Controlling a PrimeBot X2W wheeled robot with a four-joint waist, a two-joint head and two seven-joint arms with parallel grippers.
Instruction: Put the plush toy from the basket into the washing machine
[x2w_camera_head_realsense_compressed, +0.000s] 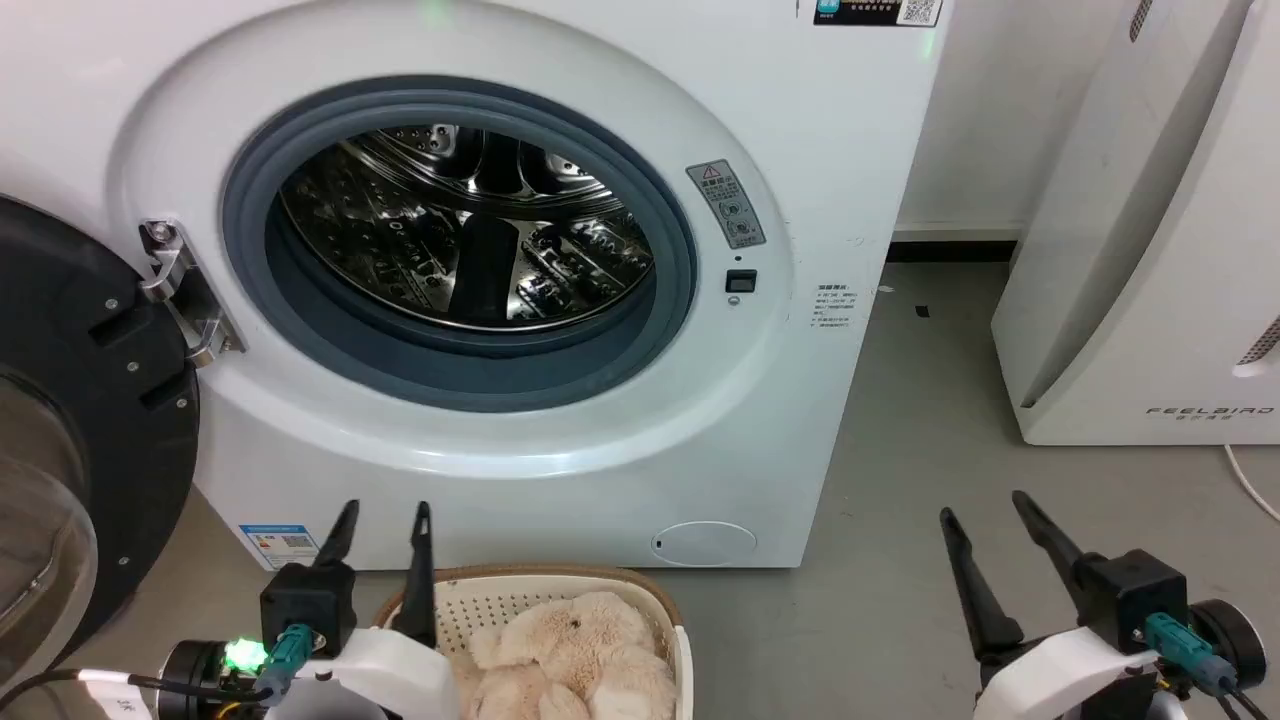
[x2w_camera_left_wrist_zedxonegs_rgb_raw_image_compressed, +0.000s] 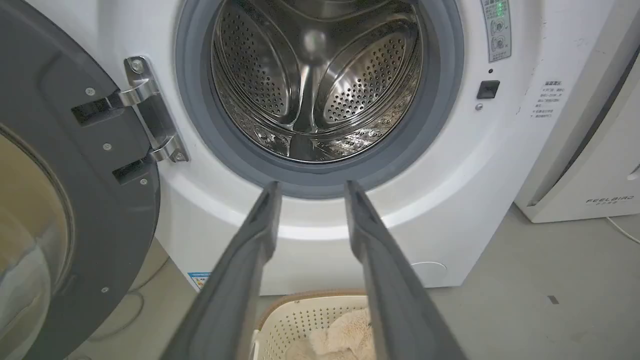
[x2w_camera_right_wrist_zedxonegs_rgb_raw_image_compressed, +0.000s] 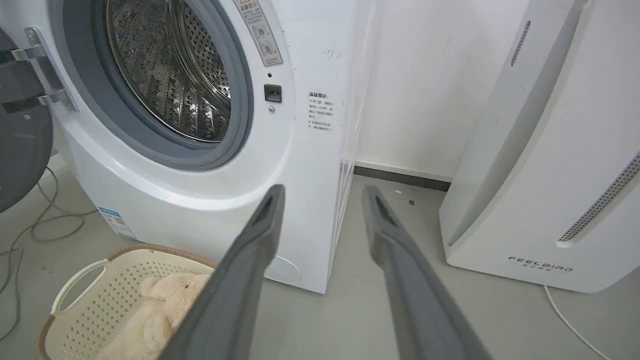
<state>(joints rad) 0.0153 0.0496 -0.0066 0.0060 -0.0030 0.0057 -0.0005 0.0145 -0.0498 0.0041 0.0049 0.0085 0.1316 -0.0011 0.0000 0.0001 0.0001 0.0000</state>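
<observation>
Both pincers, left (x2w_camera_head_realsense_compressed: 382, 525) and right (x2w_camera_head_realsense_compressed: 985, 515), hang spread and empty. Plush toy (x2w_camera_head_realsense_compressed: 565, 655) lies in the basket (x2w_camera_head_realsense_compressed: 480, 590) below the washing machine (x2w_camera_head_realsense_compressed: 560, 420); a shallow pinch may slip off fur.

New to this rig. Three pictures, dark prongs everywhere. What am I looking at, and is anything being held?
It is a wheeled two-armed robot. The dark prongs are its jaws: two long fingers per arm.

The head view looks down from the robot's head. The left gripper sits at the lower left and the right gripper at the lower right. Both are open and hold nothing.

The other two pictures come from cameras on each wrist, looking along that arm's own fingers.

Ahead stands the washing machine, its door swung open to the left and the steel drum bare inside as far as it shows. On the floor before it sits the basket, with the plush toy lying in it. The white unit at right is a FEELBIRD appliance.
</observation>
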